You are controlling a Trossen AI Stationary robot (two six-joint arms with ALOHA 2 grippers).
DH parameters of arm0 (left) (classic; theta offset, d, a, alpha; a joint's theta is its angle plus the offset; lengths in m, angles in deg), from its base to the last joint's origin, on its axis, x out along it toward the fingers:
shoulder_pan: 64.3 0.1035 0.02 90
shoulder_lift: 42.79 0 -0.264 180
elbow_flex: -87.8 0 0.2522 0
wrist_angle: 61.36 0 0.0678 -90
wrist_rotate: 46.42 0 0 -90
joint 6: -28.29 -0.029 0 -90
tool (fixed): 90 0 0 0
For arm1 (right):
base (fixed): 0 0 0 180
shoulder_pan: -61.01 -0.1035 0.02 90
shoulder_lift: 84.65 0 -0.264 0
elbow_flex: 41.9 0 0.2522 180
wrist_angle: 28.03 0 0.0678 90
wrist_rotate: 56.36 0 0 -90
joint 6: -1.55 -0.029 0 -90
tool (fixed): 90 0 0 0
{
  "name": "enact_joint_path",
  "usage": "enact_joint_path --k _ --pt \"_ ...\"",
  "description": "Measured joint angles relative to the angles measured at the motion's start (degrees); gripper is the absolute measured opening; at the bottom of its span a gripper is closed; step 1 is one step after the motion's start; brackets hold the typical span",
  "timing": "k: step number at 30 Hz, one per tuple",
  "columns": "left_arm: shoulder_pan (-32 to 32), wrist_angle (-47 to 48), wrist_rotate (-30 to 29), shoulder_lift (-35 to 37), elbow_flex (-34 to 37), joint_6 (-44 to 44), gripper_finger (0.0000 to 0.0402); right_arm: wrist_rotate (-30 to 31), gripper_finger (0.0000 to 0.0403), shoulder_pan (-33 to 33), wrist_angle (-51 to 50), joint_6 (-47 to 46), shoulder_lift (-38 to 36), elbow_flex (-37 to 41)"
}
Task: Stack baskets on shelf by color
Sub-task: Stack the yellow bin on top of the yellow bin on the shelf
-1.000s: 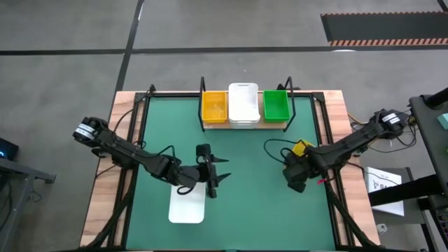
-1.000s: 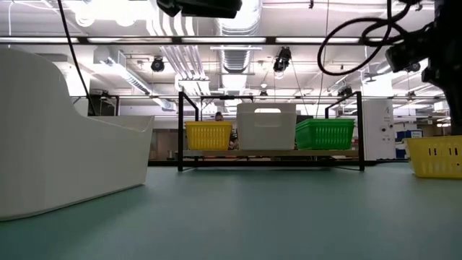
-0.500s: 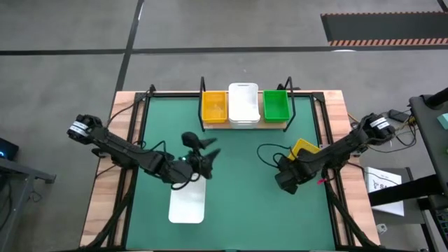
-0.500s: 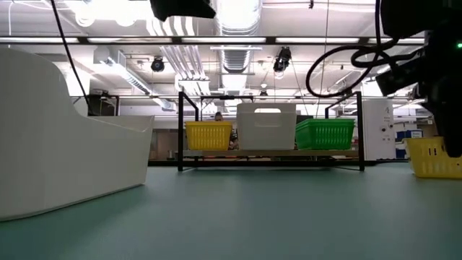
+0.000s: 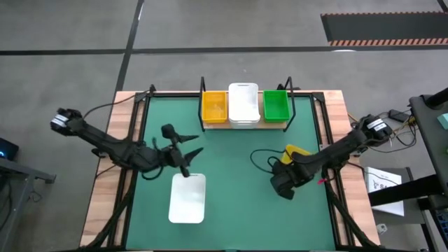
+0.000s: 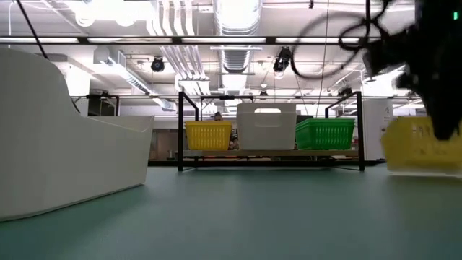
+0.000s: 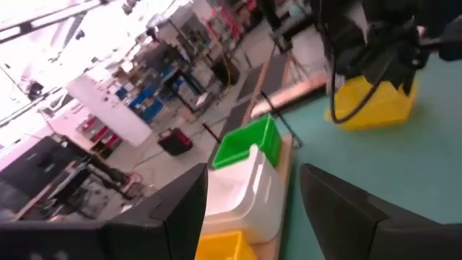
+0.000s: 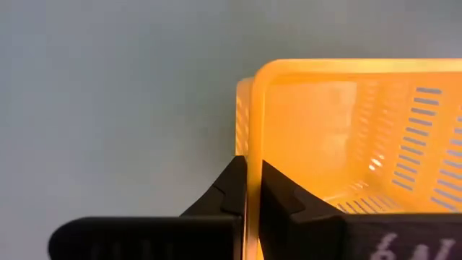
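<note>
Lying flat across the wooden worktop [image 5: 336, 105]: a green mat [image 5: 238, 175]. Showing beyond it: grey floor with dark seams [image 5: 126, 49], a hazard-striped strip [image 5: 381, 42]. Running overhead in the low view: ceiling ducts [image 6: 238, 50].

You have two yellow baskets [image 5: 213, 107] [image 5: 295, 152], one green basket [image 5: 275, 105], and white baskets [image 5: 243, 105] [image 5: 187, 198] in two spots.

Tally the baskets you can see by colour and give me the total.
Yellow: 2, one on the shelf at and one gripped by the right gripper at.
White: 2 visible, at and.
Green: 1, at.
Total: 5; any nested beneath cannot be told.
</note>
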Motion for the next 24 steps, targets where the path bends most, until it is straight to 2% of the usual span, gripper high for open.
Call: enact_joint_path --k 7,11,14,19,24 --pt "0.0 -8.89 0.26 5.92 6.16 -4.29 0.0203 1.55 0.0009 -2.6 0.22 9.79 0.51 -12.91" --pt "0.0 -9.58 0.29 7.57 6.86 -4.97 0.0203 9.94 0.0009 -2.82 1.4 14.64 0.98 -19.96" --pt "0.0 -9.53 0.3 7.95 7.28 -4.99 0.0203 14.69 0.0008 -2.21 5.49 22.19 1.5 -23.76" --pt "0.0 -9.6 0.31 8.0 7.99 -6.21 0.0203 15.28 0.0008 0.83 15.59 37.29 2.65 -27.59" --pt "0.0 -10.16 0.31 7.98 8.05 -6.31 0.0203 15.39 0.0008 6.04 22.06 48.55 4.91 -30.78"
